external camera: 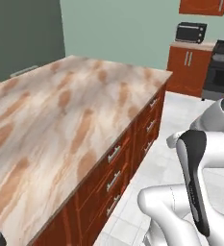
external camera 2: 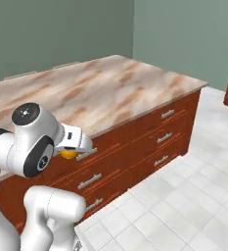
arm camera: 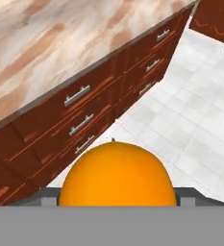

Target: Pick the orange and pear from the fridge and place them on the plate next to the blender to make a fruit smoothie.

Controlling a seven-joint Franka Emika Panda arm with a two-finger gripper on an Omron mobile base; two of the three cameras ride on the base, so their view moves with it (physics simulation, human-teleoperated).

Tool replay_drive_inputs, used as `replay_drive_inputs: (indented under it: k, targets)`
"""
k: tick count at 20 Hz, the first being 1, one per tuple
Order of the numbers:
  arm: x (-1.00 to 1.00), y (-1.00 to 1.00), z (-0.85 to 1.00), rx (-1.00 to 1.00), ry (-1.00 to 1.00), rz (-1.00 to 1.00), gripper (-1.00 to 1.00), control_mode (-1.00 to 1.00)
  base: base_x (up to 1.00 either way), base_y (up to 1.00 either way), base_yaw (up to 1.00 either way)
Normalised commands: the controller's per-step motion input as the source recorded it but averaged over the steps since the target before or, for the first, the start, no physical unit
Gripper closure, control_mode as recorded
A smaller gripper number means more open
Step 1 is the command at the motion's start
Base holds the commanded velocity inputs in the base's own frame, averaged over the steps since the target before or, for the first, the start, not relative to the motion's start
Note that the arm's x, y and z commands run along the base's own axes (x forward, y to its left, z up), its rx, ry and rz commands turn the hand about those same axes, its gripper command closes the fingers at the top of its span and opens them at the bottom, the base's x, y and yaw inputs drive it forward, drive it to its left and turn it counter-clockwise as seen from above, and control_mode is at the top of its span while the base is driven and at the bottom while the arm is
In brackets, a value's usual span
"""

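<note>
We see the orange (arm camera: 116,174) large at the bottom of the hand view, sitting right at the hand (arm camera: 117,192), whose dark fingers show on both sides of the fruit; from its place there we take the hand to be clamped on the orange. In the right base view the same orange (external camera 2: 67,154) peeks out as a small bright patch under the white hand (external camera 2: 74,147), just beside the arm's big round joint and in front of the upper drawer fronts. The hand hangs over the white tiled floor (external camera 2: 184,196), alongside the counter (external camera: 51,120), a long island with a marbled tan and cream top and red-brown drawers (arm camera: 80,113) with silver bar handles. The orange is off the counter, held in the air lower than its top edge. In the left base view the arm's white and dark links rise at the lower right, and far behind we make out a dark microwave (external camera: 190,32) on a red-brown cabinet (external camera: 186,67) and a dark oven (external camera: 221,72) beside it.
</note>
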Motion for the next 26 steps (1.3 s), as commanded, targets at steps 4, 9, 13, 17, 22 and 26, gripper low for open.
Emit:
replay_drive_inputs:
  k: [4,9,13,17,22,26]
  targets:
    - [0.00,0.00,0.00,0.00,0.00,0.00,1.00,1.00,-0.05,-0.21,0.90]
    - [0.00,0.00,0.00,0.00,0.00,0.00,1.00,1.00,-0.23,-0.08,1.00]
    - [0.00,0.00,0.00,0.00,0.00,0.00,1.00,1.00,-0.19,-0.02,0.96]
    - [0.00,0.00,0.00,0.00,0.00,0.00,1.00,1.00,0.01,0.71,0.48]
    - [0.00,0.00,0.00,0.00,0.00,0.00,1.00,1.00,0.02,1.00,0.04]
    - [0.00,0.00,0.00,0.00,0.00,0.00,1.00,1.00,0.02,1.00,0.00]
